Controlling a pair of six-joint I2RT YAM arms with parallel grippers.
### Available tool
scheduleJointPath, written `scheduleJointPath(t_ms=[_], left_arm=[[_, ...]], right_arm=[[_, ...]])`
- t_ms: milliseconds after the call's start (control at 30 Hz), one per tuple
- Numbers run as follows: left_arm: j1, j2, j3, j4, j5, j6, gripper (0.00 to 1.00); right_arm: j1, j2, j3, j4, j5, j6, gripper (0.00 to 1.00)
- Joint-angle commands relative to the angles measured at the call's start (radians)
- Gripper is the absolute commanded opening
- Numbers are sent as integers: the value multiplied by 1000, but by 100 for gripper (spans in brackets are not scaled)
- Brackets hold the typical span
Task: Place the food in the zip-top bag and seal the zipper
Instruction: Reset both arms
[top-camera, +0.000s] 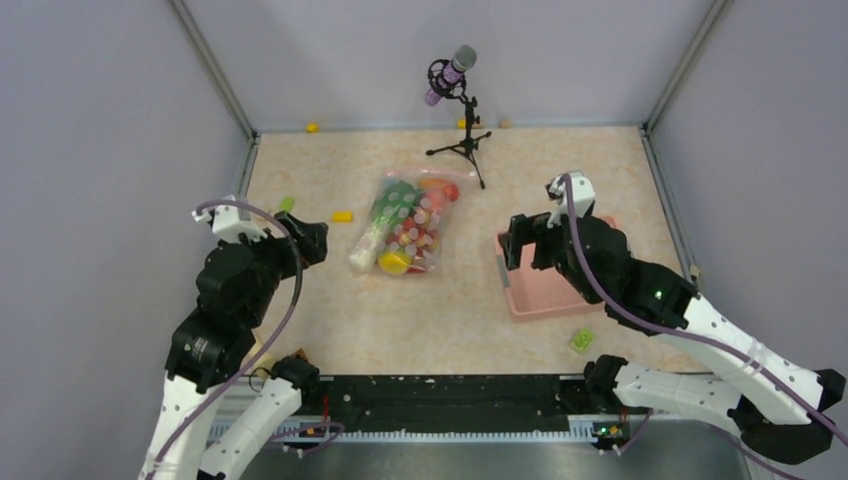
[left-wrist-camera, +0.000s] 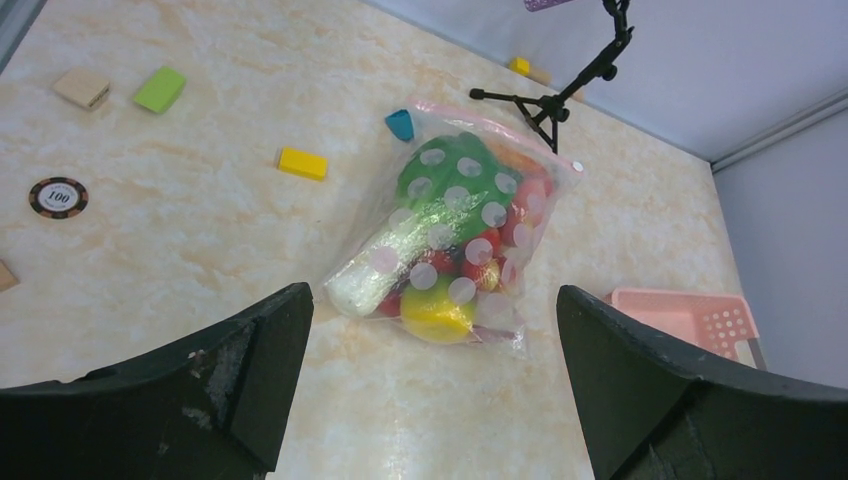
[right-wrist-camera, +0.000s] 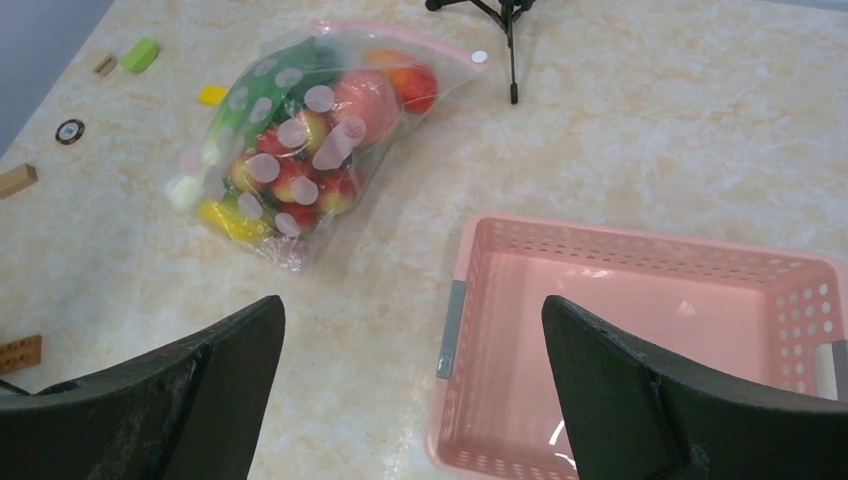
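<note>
Zip-top bag (top-camera: 408, 225) holds food (left-wrist-camera: 440, 185) | pink basket (right-wrist-camera: 640, 243) beside | left hand (top-camera: 308, 240), right hand (top-camera: 522, 243) spread, empty

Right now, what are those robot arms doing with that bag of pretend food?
Nothing is being held at this moment. The zip-top bag lies on the table between the arms, already stuffed with toy food such as a bok choy and a yellow fruit. The left pincer and right pincer both hang open, apart from it. The pink basket near the right pincer is empty. Whether the zipper is pressed shut is too hard to see.
</note>
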Motion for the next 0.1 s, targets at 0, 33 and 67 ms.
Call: scheduleJointPath(t_ms=[0,33,67], left_arm=[[-2,7,-22,38,11,19,97],[-2,10,-23,39,16,22,97],[-2,14,-24,38,18,22,97]], right_arm=[[-1,2,50,9,-11,-8,99],[-2,2,51,9,-14,-8,99],[-2,6,53,9,-13,-10,99]])
